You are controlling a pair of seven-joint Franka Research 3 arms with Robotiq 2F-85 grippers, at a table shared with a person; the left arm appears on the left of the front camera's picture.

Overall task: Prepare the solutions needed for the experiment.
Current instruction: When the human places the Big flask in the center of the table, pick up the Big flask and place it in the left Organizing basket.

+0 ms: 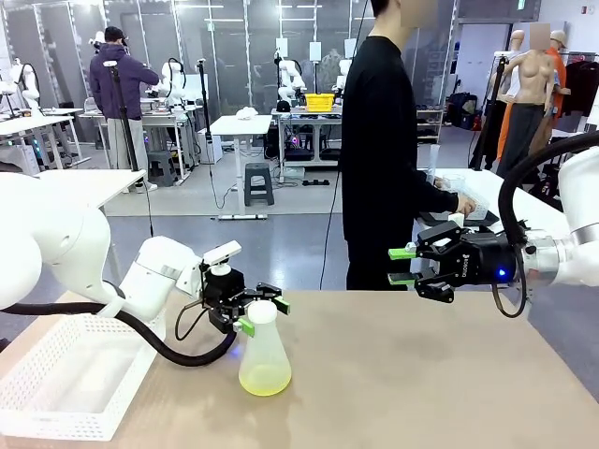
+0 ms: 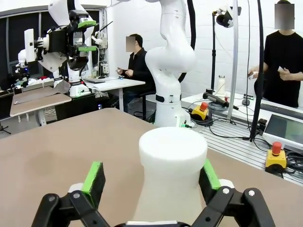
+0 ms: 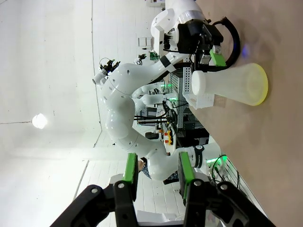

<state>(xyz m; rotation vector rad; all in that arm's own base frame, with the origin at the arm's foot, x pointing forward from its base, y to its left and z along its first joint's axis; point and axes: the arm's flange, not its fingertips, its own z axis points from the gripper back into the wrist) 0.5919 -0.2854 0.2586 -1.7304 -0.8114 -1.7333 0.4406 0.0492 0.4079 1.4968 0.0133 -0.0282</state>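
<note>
at lower centre of my front view, the left gripper (image 1: 259,312) straddles the neck of a frosted flask (image 1: 265,354) on the table (image 1: 421,374), jaws spread, pads not touching it. the solutions (image 1: 265,380) pool pale yellow-green in its base. at right, my right gripper (image 1: 402,266) hangs above the table, jaws parted, holding nothing.

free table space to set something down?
Bare table right of the flask, below the raised right gripper. Crowded at left: white basket, left arm, and left gripper open around the flask's neck.

White basket (image 1: 56,393) on table (image 1: 449,374)
</note>
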